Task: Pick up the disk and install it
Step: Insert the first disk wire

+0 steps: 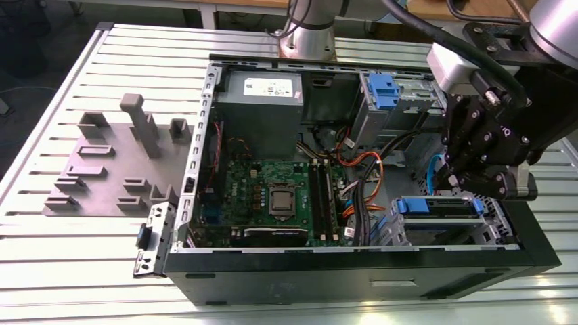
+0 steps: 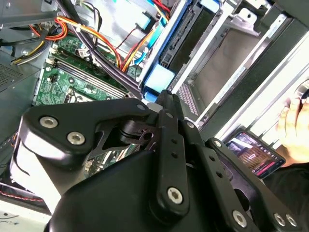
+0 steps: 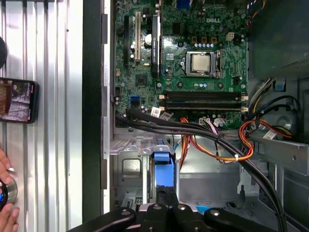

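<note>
The black, linkage-armed tool (image 1: 483, 177) hangs over the open black computer case (image 1: 361, 271), at about two o'clock from the green motherboard (image 1: 271, 196) in the exterior view. Its fingers are drawn together, empty. The silver-grey disk in its blue plastic carrier (image 1: 436, 207) sits slotted in the metal drive cage (image 1: 501, 227) just beneath the tool; in the first wrist view its blue tab (image 3: 162, 166) stands just beyond the fingertips. The case rests on a slatted metal bench (image 1: 81, 257).

Slatted metal table (image 1: 54, 271) under bright glare; dark floor (image 1: 27, 61) beyond; wooden bench edge (image 1: 253, 3) behind.
</note>
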Robot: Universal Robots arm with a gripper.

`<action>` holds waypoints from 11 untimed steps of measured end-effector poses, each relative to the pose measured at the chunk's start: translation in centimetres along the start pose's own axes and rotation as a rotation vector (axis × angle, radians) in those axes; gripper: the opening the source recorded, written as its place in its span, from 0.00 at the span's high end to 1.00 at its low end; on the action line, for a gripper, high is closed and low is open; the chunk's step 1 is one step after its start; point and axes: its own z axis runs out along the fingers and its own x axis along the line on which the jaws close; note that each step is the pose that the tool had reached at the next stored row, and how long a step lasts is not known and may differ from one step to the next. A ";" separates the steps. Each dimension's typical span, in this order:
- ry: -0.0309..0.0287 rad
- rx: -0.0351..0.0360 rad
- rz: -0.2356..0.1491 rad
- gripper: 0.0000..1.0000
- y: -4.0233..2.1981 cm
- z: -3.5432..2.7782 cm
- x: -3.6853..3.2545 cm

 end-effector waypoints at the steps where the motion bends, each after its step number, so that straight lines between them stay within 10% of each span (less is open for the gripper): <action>1: 0.0001 0.0000 0.000 0.89 -0.06 0.00 0.00; 11: 0.0004 -0.0022 0.000 0.89 -1.02 0.08 -0.18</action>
